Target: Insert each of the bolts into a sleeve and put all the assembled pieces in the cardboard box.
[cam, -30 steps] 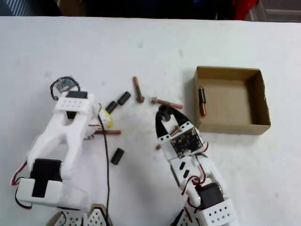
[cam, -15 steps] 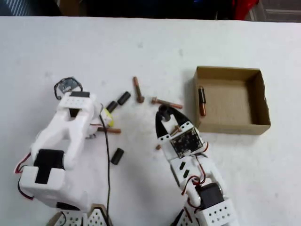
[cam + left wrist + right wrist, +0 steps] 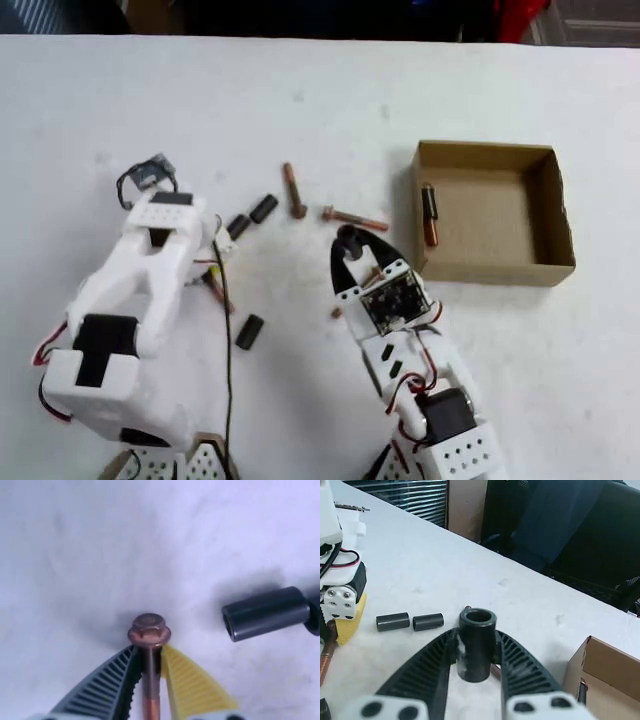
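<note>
bolt shank cut off, second sleeve cropped

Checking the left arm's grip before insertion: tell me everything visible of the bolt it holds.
The bolt looks like copper-coloured metal: flanged hex head, smooth shank. The left tool is shut on the shank just behind the head, a grey finger and a yellow one either side. The head juts past them, clear of the nearby black sleeve.
</note>
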Robot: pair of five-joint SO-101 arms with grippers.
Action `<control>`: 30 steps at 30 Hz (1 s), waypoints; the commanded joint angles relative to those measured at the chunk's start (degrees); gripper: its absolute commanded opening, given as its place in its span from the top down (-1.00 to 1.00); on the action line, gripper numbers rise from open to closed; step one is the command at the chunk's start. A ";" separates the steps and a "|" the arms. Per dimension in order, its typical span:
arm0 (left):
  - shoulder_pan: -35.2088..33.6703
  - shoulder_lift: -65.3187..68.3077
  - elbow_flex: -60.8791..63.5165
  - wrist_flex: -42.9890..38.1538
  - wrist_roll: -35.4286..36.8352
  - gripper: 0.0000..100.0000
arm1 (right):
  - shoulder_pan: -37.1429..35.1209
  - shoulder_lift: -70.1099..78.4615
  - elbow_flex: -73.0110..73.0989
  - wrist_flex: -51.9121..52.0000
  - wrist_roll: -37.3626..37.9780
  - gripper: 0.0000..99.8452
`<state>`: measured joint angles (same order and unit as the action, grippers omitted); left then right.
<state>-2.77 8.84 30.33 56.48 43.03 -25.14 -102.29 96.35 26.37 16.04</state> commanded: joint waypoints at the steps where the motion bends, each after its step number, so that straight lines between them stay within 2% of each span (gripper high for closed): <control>1: -0.84 0.13 -1.67 -4.66 -0.88 0.95 | 0.48 -0.84 0.53 0.04 -0.26 0.97; 3: -0.84 -0.22 -1.67 -5.01 -4.04 0.95 | 0.57 -0.84 0.53 0.04 -0.26 0.97; 9: -0.92 -0.31 -1.67 -4.57 -22.42 0.95 | 0.57 -0.84 0.53 0.04 -0.26 0.97; 21: -0.48 -0.40 -1.67 -4.48 -52.31 0.95 | 0.31 -0.84 0.53 0.04 -0.26 0.97; 25: -0.04 -0.04 -1.23 -4.92 -58.11 0.95 | 0.31 -0.84 0.53 0.04 -0.26 0.97; 30: 0.22 -0.04 -1.58 -4.92 -58.99 0.95 | 0.31 -0.84 0.53 0.04 -0.26 0.97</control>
<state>-2.77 8.92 30.33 53.93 -14.81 -25.14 -102.29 96.35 26.46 16.04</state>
